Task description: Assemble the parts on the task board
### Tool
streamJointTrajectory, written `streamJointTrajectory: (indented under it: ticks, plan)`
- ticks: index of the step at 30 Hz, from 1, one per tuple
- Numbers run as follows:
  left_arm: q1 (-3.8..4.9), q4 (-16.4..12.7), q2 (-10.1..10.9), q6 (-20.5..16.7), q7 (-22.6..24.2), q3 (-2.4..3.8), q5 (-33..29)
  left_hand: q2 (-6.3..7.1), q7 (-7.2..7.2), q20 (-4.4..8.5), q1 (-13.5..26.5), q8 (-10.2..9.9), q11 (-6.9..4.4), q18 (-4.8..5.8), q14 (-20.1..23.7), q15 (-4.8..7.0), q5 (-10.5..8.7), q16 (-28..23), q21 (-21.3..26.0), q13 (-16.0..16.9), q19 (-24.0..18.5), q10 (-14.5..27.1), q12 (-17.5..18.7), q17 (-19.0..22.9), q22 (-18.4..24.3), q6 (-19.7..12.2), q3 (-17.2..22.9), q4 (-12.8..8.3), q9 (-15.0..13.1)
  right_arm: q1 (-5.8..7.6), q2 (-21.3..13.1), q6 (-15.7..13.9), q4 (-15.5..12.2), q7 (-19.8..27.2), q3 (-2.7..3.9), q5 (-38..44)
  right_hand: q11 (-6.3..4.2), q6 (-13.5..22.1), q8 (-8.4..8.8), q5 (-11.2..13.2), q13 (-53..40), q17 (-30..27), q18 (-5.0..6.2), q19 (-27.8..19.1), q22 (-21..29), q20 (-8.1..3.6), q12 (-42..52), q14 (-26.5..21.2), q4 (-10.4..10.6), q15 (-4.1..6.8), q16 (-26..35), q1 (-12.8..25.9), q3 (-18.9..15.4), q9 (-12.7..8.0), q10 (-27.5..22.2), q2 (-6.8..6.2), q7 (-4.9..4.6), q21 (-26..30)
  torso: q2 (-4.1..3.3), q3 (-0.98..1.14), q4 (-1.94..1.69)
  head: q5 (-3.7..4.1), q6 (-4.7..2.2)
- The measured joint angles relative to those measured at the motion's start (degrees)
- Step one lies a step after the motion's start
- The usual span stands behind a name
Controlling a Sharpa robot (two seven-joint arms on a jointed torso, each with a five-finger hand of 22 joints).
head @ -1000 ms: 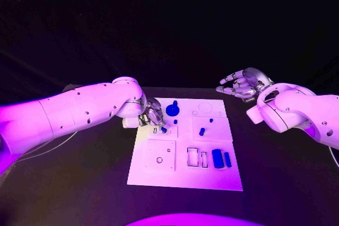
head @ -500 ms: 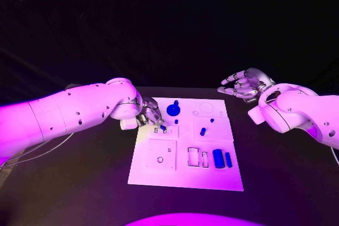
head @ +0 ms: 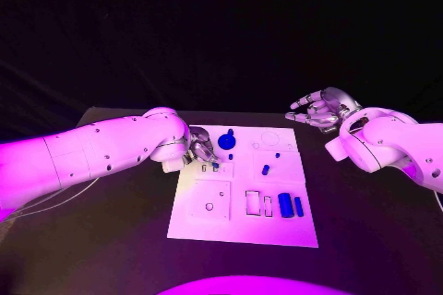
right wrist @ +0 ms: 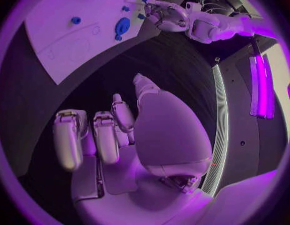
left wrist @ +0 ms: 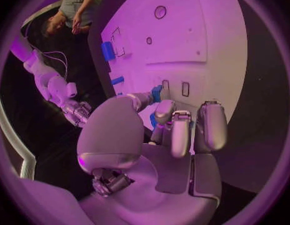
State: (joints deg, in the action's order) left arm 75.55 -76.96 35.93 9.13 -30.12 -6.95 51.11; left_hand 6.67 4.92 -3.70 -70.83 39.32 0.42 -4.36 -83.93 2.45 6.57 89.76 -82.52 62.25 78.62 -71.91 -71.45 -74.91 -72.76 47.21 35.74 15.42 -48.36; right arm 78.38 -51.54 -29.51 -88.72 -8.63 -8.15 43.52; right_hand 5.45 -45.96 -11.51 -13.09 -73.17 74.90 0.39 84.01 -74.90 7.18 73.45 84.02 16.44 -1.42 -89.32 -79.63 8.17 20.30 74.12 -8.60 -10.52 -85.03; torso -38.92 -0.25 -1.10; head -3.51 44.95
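Left hand [head: 198, 151] over the upper left part of the task board [head: 244, 234], pinching a small blue part [left wrist: 156, 93] between thumb and fingertip, the remaining fingers curled alongside; in the left wrist view the part hangs just above two narrow slots [left wrist: 175, 86] in the board, which suggests an insertion being lined up, the pinch leaving the part's lower end free to enter. Right hand [head: 317, 111] raised off the board beyond its far right corner, holding nothing, fingers loosely curled and apart; it appears parked there to leave the board unobstructed.

Task board: a white plate in the middle of the black table [head: 111, 244], with bare table on every side, so each arm has room to approach from its own side. Blue round part [head: 227, 141] near the far edge, just beside the left hand; this is the tightest spot, and a sideways drift of the fingers could knock it. Two blue bars [head: 290, 206] lie close together near the right side of the near half, well apart from both hands. Small blue pegs [head: 265, 169] stand in the middle right panel. The near left panel carries a round hole [head: 209, 207] with nothing in it, as do the rectangular outlines [head: 252, 203] beside the bars, so much of the assembly seems yet to be done.
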Motion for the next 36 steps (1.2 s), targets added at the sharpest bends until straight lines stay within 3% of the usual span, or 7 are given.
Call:
streamJointTrajectory:
  ticks: [16,17,36]
  plan:
    - [-0.63,-1.99,0.43,-1.53,-0.02,-0.05,5.68,0.30,-0.03,0.00,0.75,0.01,-0.10,0.00,0.00,0.00,-0.08,0.00,0.03,0.23,0.00,-0.50,-0.23,0.00,-0.05,0.21,0.47,0.33,-0.47,-0.07,-0.02,0.41,0.01,0.02,-0.02,-0.11,0.00,0.21,-0.23,0.00,0.01,0.05,0.00,0.00,-0.05,0.00,0.00,0.00,0.00,0.00,0.00,0.24,0.00,-0.06,0.00,0.24,0.20,0.00,0.03,0.05,-0.02,0.05,0.13]
    - [-0.65,-2.06,0.46,-1.51,-0.02,-0.05,6.00,0.54,-0.02,0.00,0.99,0.01,-0.10,0.00,0.00,0.00,-0.24,0.00,0.03,0.23,-0.01,-0.50,-0.23,0.00,-0.05,0.21,2.60,-1.80,-0.48,-0.07,-0.02,0.45,0.01,0.02,-0.02,-0.12,0.00,0.21,-0.22,0.00,0.01,0.05,0.00,0.00,-0.05,0.00,0.00,0.00,0.00,0.00,0.00,0.24,0.00,-0.06,0.00,0.24,0.21,0.00,0.03,0.05,-0.02,0.05,0.15]
    - [-1.03,-2.55,0.85,-0.99,-0.05,0.02,9.20,0.97,-0.10,0.22,1.89,0.43,-0.31,0.00,0.00,0.00,-0.39,0.00,0.04,0.41,0.20,-0.71,-0.43,0.00,-0.04,0.51,2.95,-1.53,-1.25,-0.19,0.02,1.01,0.08,0.09,-0.03,-0.24,0.00,0.20,-0.22,0.00,-0.03,0.04,0.00,0.00,-0.03,0.00,0.00,0.00,0.00,0.00,0.00,0.46,0.00,-0.05,0.00,0.01,0.20,0.00,0.03,0.04,0.01,-0.02,0.11]
